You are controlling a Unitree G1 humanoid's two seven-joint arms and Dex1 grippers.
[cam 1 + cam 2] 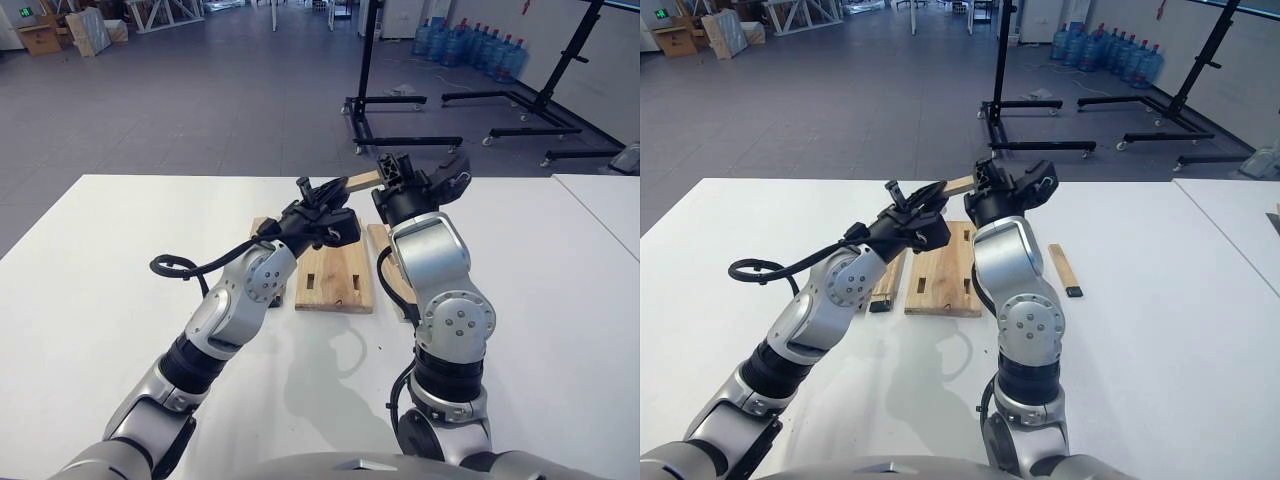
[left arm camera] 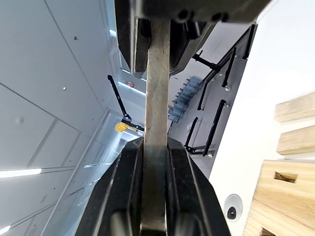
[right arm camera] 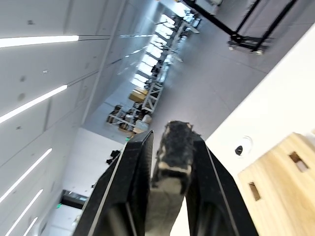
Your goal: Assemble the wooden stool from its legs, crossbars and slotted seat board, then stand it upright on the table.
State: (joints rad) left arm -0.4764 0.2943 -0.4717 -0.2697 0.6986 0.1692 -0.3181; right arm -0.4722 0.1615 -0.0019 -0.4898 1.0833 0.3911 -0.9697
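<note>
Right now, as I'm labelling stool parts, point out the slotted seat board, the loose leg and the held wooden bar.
slotted seat board (image 1: 945, 298): right eye view, near end of its top face.
loose leg (image 1: 1062, 268): right eye view, middle of its length.
wooden bar (image 2: 157, 83): left wrist view, its exposed middle.

Head stereo pair forward-down over one table (image 1: 90, 260); wrist cameras close-up, toward the ceiling (image 2: 49, 73).
</note>
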